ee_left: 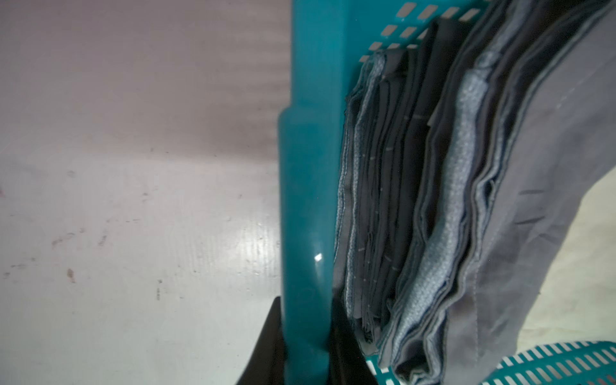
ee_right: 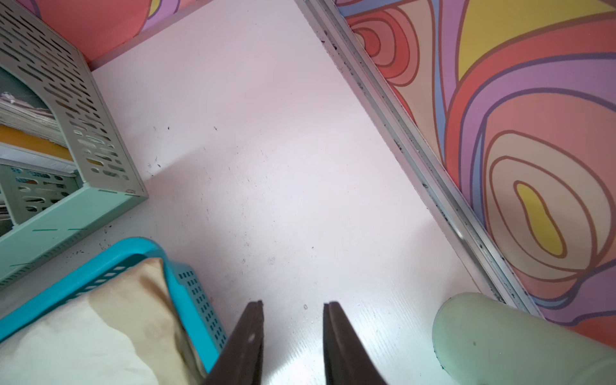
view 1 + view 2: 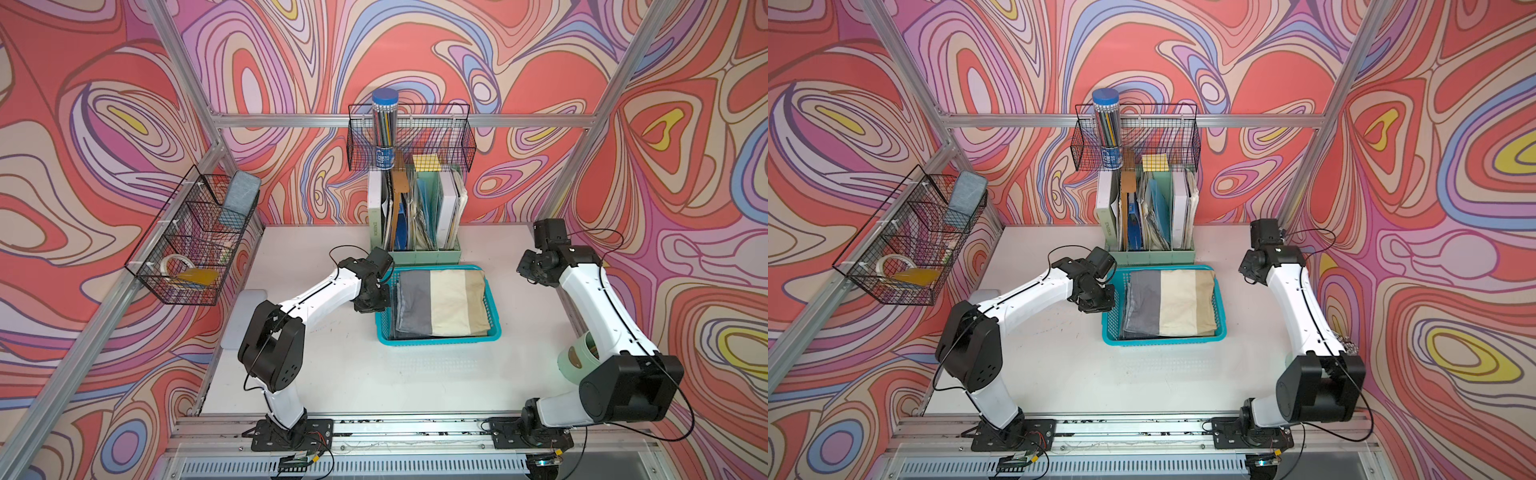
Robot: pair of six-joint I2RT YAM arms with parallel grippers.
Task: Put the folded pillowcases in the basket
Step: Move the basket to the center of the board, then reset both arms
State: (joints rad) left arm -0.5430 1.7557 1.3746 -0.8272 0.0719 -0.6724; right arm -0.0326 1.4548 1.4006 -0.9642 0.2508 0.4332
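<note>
The turquoise basket (image 3: 440, 341) (image 3: 1163, 341) stands mid-table in both top views. Inside it lies the folded pillowcase (image 3: 451, 303) (image 3: 1181, 303), striped grey, cream and tan, on top of other folded grey cloth layers (image 1: 466, 200). At the basket's left side my left gripper (image 3: 380, 298) (image 3: 1105, 301) (image 1: 306, 300) is shut on the basket's thick rim (image 1: 306, 166), one finger outside and one inside. My right gripper (image 3: 525, 270) (image 3: 1246, 268) (image 2: 293, 304) hovers to the right of the basket (image 2: 133, 248), open and holding nothing. The pillowcase's tan end (image 2: 100, 326) shows in the right wrist view.
A green file holder (image 3: 415, 249) (image 2: 83, 206) with books stands right behind the basket. Black wire baskets hang on the back wall (image 3: 409, 137) and the left frame (image 3: 187, 241). A mint cup (image 3: 575, 357) (image 2: 500, 340) sits by the right arm, a white block (image 3: 245, 316) at the left.
</note>
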